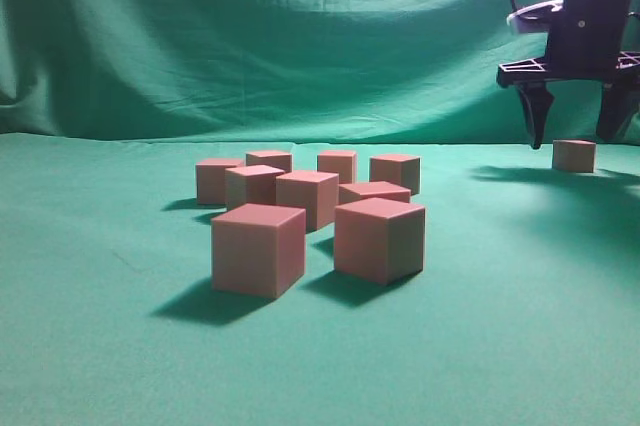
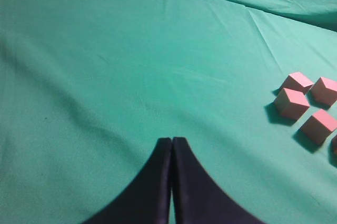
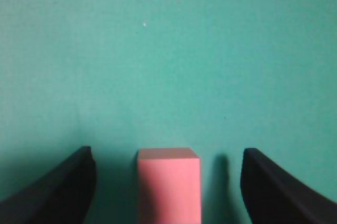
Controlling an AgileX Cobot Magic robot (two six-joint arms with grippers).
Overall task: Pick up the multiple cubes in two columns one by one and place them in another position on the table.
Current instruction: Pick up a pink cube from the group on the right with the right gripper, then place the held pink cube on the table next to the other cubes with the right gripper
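Observation:
Several red-pink cubes (image 1: 308, 198) stand in two rough columns on the teal table (image 1: 100, 326). The nearest two (image 1: 258, 249) (image 1: 378, 238) are at the front. One cube (image 1: 573, 155) stands alone at the far right. My right gripper (image 1: 575, 132) hangs open just above it. In the right wrist view that cube (image 3: 169, 184) rests on the cloth between the spread fingers (image 3: 73, 182), with a gap on each side; the right gripper (image 3: 167, 153) touches nothing. My left gripper (image 2: 172, 141) is shut and empty over bare cloth, with some cubes (image 2: 292, 103) off to its right.
A wrinkled green backdrop curtain (image 1: 250, 36) hangs behind the table. Open cloth lies left of the cube group (image 1: 80, 206) and between the group and the lone cube (image 1: 490, 206).

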